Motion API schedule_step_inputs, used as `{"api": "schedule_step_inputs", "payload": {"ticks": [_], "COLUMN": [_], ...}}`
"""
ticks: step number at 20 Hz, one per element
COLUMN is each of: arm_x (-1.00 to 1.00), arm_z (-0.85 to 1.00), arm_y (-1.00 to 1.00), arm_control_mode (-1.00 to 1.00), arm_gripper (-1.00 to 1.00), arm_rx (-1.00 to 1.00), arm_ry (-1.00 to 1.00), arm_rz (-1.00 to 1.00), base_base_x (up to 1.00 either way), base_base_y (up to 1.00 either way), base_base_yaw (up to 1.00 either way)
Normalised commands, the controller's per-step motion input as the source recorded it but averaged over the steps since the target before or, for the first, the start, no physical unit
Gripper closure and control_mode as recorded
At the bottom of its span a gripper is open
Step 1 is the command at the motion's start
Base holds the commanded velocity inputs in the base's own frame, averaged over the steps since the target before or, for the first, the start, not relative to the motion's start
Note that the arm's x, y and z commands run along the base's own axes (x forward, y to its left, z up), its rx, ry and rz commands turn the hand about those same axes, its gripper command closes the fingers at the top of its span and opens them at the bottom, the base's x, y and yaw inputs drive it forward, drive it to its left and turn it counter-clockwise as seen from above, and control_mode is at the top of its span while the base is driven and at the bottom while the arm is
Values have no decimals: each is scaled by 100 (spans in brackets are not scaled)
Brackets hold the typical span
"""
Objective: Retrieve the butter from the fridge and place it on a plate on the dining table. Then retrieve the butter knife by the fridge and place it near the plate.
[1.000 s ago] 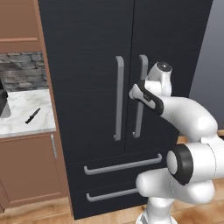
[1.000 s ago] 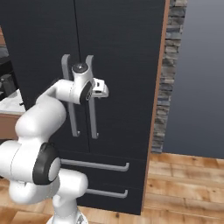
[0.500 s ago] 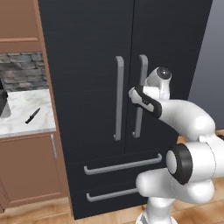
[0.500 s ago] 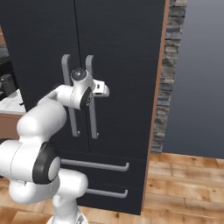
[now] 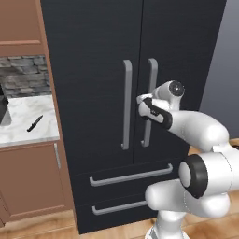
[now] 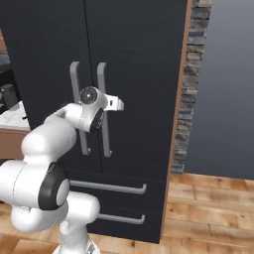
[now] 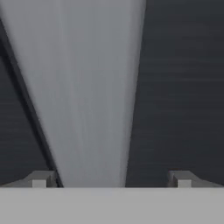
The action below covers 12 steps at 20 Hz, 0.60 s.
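Observation:
The black fridge (image 5: 93,65) (image 6: 144,54) stands with both doors shut, so the butter is hidden. My gripper (image 5: 141,103) (image 6: 106,107) is open at mid-height of the right door's grey bar handle (image 5: 151,79) (image 6: 101,74). In the hand view that handle (image 7: 92,87) runs up between my two fingertips (image 7: 41,179), close in front of the gripper (image 7: 111,180). The butter knife (image 5: 34,123) lies on the marble counter (image 5: 18,133) left of the fridge. The plate and the dining table are out of view.
The left door's handle (image 5: 126,102) hangs just beside the right one. Two drawers with bar handles (image 5: 130,176) sit under the doors. Brown cabinets (image 5: 32,182) stand below the counter. A stone pillar (image 6: 191,84) and a grey wall (image 6: 223,89) flank the fridge's right side.
My hand has come down a little along the right door handle and closer to it. The gripper has stayed open, and the fridge doors have stayed shut.

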Motion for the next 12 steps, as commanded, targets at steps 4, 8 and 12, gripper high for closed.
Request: {"api": "schedule_step_inputs", "payload": {"ticks": [4,8,12], "arm_x": [39,-10,-52], "arm_z": [0,1,9], "arm_y": [0,-20,-61], "arm_control_mode": [-100,-100,-100], "arm_gripper": [100,100,100], "arm_rx": [0,0,0], "arm_ry": [1,2,7], "arm_rz": [0,0,-5], "base_base_x": [0,0,0], "base_base_y": [0,0,0], "base_base_yaw": [0,0,0]}}
